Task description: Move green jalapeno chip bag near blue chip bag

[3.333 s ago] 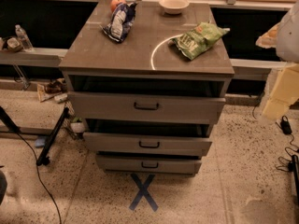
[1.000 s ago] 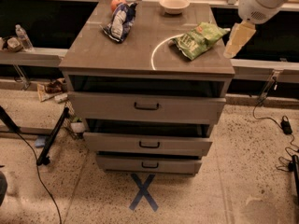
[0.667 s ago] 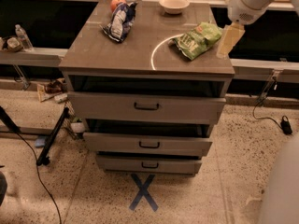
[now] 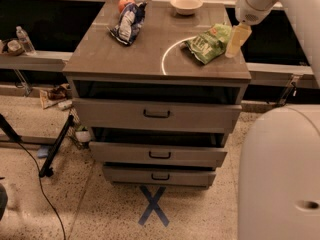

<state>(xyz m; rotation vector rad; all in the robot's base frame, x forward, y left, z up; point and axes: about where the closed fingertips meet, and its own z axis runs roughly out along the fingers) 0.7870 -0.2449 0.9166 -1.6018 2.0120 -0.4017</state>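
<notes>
Hand (image 4: 234, 46) hangs at the right edge of the desk (image 4: 120, 59), just beside the green jalapeno chip bag (image 4: 209, 44); whether it is wide or narrow cannot be told. The blue chip bag (image 4: 128, 23) lies toward the rear left corner, well apart. Step in hand, as judged: approach. The next move calls for settling over the green bag and gripping it.

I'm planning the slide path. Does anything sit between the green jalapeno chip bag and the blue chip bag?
Nothing visible does. Between the green jalapeno chip bag and the blue chip bag lies bare cabinet top with a white arc. The bowl sits farther back. The gripper hangs close beside the green bag.
</notes>
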